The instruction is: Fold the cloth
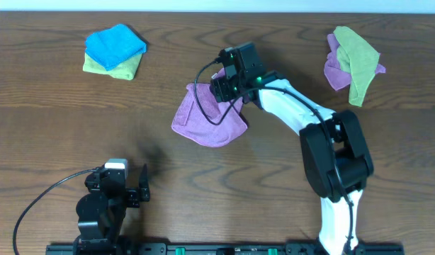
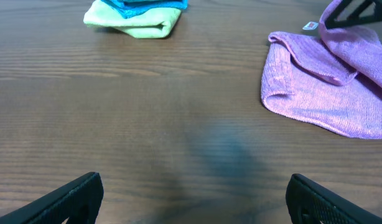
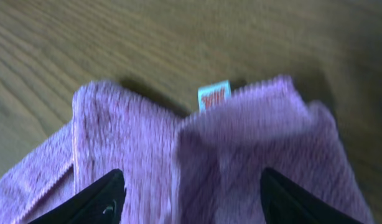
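Observation:
The purple cloth lies rumpled near the table's middle, one part folded up over itself. Its small white tag shows at the far edge. My right gripper hovers over the cloth's upper right part. In the right wrist view that gripper has its jaws apart on either side of a raised fold of cloth, not visibly pinching it. My left gripper rests near the front left, open and empty, with the cloth ahead to its right.
A folded bright blue cloth sits on a lime-green one at the back left; both show in the left wrist view. At the back right a green cloth lies over another purple one.

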`<state>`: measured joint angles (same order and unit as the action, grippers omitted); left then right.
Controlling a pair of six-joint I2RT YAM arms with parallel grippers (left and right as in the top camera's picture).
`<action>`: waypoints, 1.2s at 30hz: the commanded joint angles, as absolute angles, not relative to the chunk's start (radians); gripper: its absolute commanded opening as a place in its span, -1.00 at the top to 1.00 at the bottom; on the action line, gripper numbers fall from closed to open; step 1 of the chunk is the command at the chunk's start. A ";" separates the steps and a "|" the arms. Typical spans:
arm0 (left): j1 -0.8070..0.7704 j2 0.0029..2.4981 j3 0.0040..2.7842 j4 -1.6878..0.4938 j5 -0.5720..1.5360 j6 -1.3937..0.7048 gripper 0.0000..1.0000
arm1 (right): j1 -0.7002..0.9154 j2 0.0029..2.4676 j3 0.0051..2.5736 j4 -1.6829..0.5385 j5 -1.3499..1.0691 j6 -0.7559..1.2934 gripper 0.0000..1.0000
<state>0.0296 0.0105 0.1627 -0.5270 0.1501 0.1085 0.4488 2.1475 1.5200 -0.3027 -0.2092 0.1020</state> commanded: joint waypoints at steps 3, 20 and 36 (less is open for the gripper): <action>0.025 0.004 0.157 -0.527 0.150 0.104 -0.91 | 0.445 2.177 1.573 -0.311 -0.210 0.111 -0.32; 0.025 0.004 0.157 -0.527 0.150 0.105 -0.91 | 0.447 2.213 1.573 -0.339 -0.210 0.118 -0.22; 0.025 0.004 0.157 -0.527 0.149 0.105 -0.91 | 0.453 2.246 1.588 -0.345 -0.236 0.126 0.54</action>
